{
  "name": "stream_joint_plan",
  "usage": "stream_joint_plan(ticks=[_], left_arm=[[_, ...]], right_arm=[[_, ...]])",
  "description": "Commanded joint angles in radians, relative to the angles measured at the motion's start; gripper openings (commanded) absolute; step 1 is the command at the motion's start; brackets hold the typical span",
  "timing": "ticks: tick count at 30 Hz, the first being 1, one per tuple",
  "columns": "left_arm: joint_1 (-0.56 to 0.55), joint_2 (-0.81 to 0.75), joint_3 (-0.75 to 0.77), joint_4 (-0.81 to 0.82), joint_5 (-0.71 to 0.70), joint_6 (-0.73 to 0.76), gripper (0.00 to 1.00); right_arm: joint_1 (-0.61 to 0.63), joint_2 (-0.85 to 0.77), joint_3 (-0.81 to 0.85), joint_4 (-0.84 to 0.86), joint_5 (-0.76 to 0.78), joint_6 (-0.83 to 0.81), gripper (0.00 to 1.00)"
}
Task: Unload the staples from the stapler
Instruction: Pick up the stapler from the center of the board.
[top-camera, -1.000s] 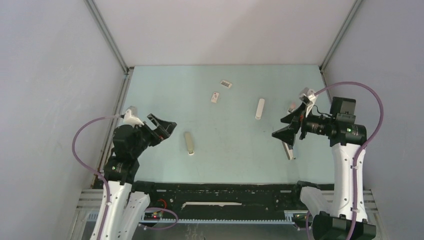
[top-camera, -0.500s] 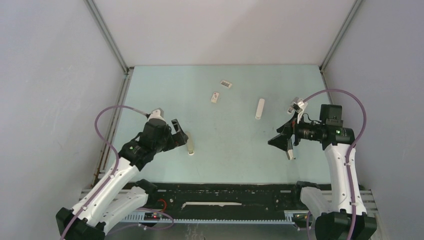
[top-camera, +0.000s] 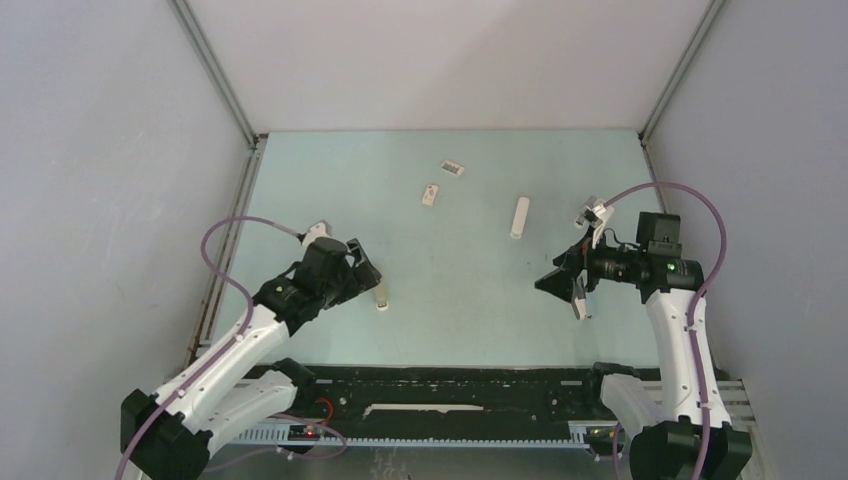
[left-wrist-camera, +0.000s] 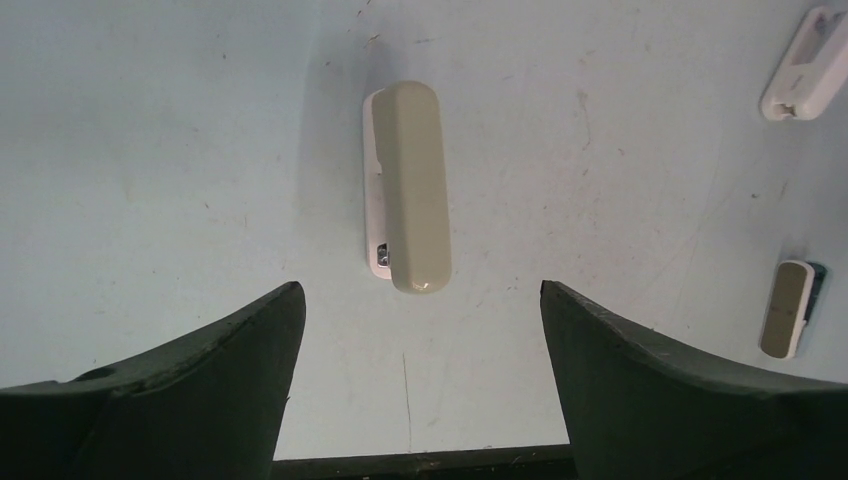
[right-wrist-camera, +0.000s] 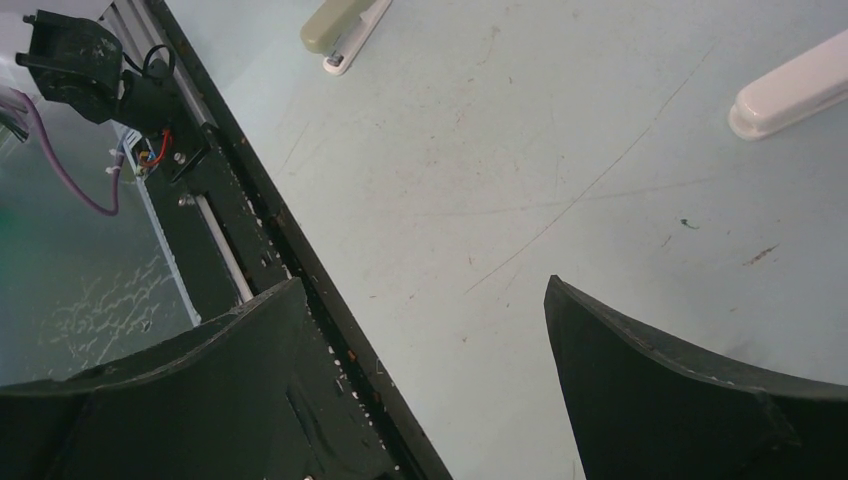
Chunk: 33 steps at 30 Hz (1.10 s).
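Observation:
A beige stapler (top-camera: 378, 287) lies shut on the pale green table. In the left wrist view it (left-wrist-camera: 408, 190) lies just ahead of my fingers, lengthwise, with its near tip level with them. My left gripper (top-camera: 363, 271) (left-wrist-camera: 420, 298) is open and empty, just left of that stapler. My right gripper (top-camera: 558, 275) (right-wrist-camera: 422, 282) is open and empty, over the table's right side near the front edge. It partly covers another stapler (top-camera: 578, 301). No staples show in any view.
A white stapler (top-camera: 520, 216) (right-wrist-camera: 790, 95) lies right of centre. Two small white pieces (top-camera: 430, 194) (top-camera: 452, 168) lie farther back. A small item (top-camera: 585, 213) sits at the right. The black front rail (right-wrist-camera: 250, 200) runs along the table's front edge. Grey walls enclose the table.
My left arm has reached forward and right, bringing its open gripper up to the beige stapler. My right gripper has dropped slightly and drawn back toward the front edge.

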Motion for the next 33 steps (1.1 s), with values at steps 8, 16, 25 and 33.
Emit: stream_joint_plan(ticks=[8,16,25,33], left_arm=[[-0.055,0.076,-0.03,0.072,-0.071,-0.1,0.93],[-0.064,0.146,-0.025,0.079,-0.079,-0.135,0.87],[-0.071,0.373,0.065,0.074,-0.138,-0.104,0.76],[-0.089,0.521,0.149,0.046,-0.14,-0.064,0.68]], right_arm=[[0.037,0.006,-0.059,0.098,0.01,0.024,1.0],[0.04,-0.008,-0.082,0.114,0.014,0.024,1.0],[0.041,-0.006,-0.087,0.121,0.016,0.028,1.0],[0.041,-0.006,-0.087,0.12,0.019,0.028,1.0]])
